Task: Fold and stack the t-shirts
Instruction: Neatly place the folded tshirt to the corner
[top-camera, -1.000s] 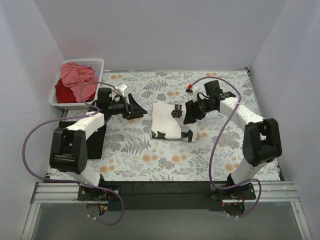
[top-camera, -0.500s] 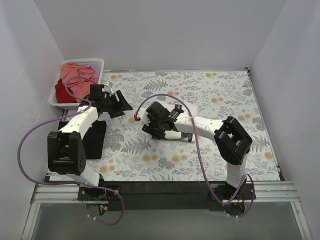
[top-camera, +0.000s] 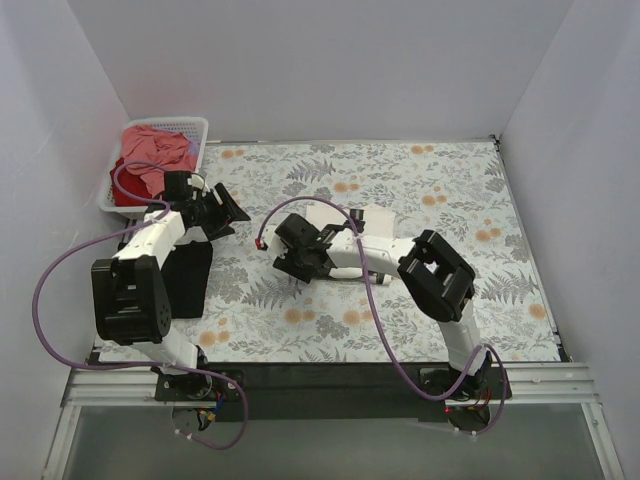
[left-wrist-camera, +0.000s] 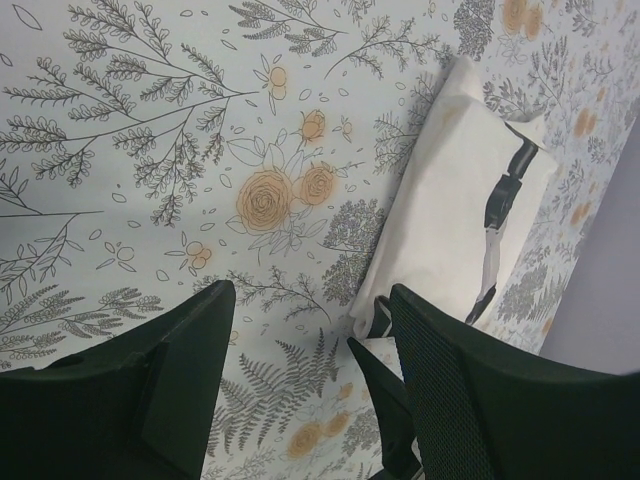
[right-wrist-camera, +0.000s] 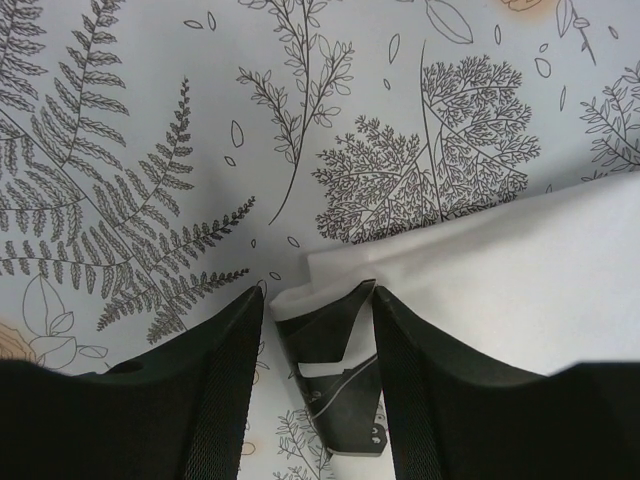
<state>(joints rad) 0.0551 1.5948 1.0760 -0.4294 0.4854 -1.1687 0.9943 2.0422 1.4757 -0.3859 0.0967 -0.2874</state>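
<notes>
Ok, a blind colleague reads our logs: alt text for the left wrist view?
A folded cream-white t-shirt lies on the floral tablecloth at upper right. The left claw is open, its two black fingers along the bottom edge, holding nothing.
</notes>
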